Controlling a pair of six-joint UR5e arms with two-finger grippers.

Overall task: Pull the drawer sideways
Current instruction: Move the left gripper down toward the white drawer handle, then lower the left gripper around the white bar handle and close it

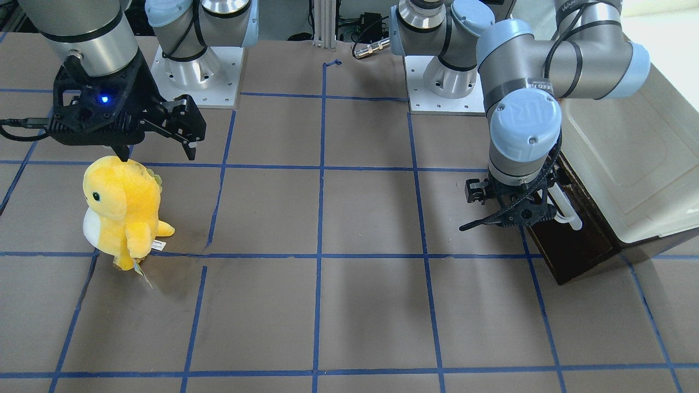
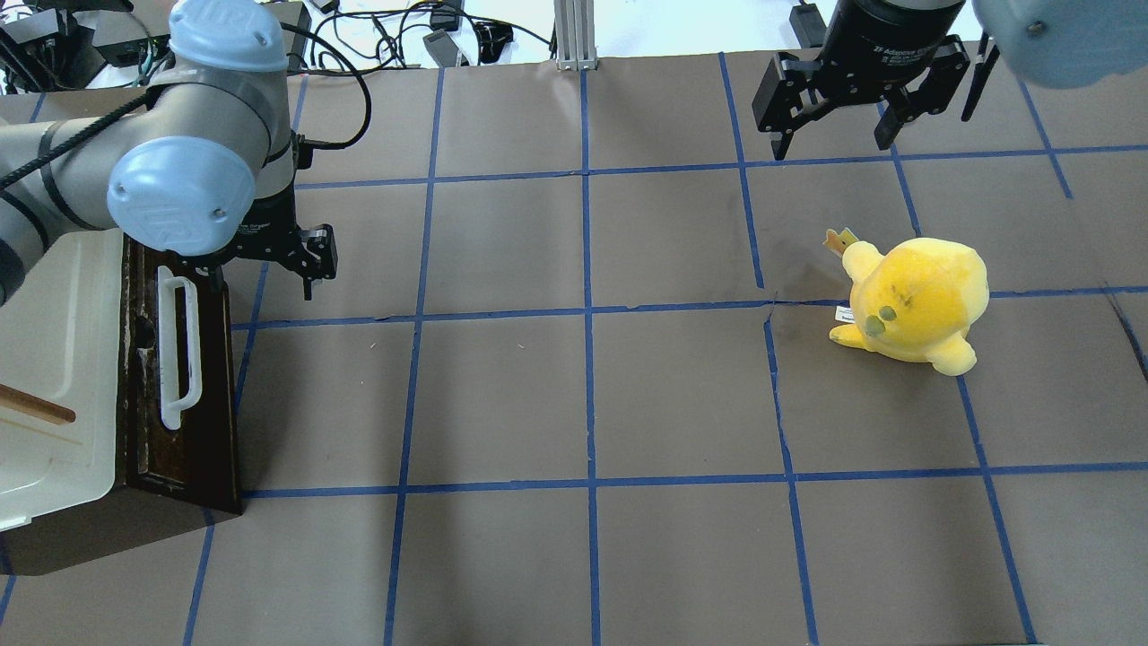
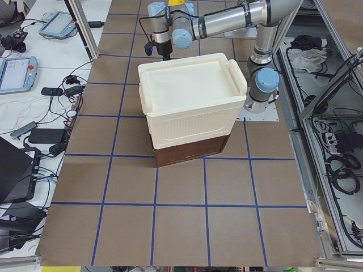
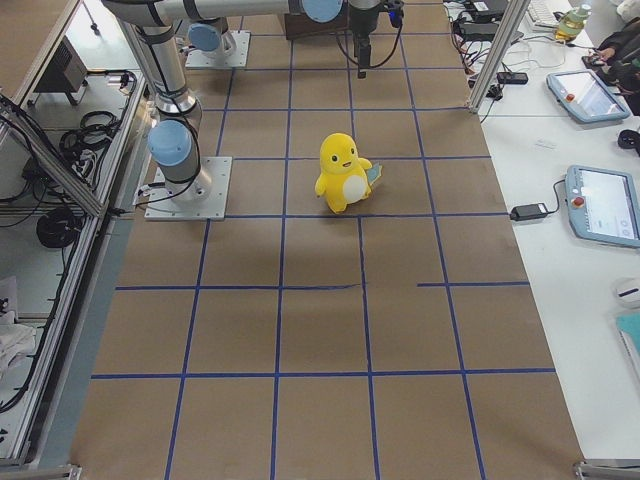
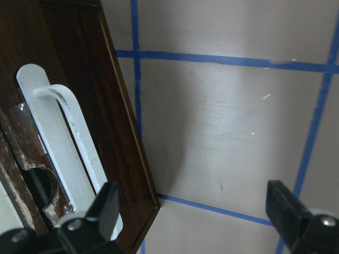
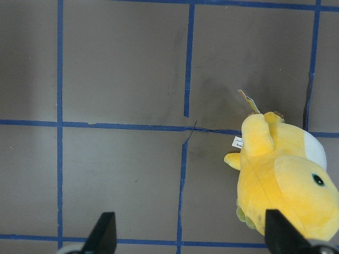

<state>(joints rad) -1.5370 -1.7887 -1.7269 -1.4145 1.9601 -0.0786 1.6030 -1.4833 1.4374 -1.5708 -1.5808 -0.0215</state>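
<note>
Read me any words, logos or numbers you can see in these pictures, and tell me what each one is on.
"UR": logo on the blue joint cap of the left arm.
"Adaptive": on the black body above the left gripper; the rest of that line is blurred.
White tag on the yellow plush toy: print too small to read.
Drawer: no text shows.
</note>
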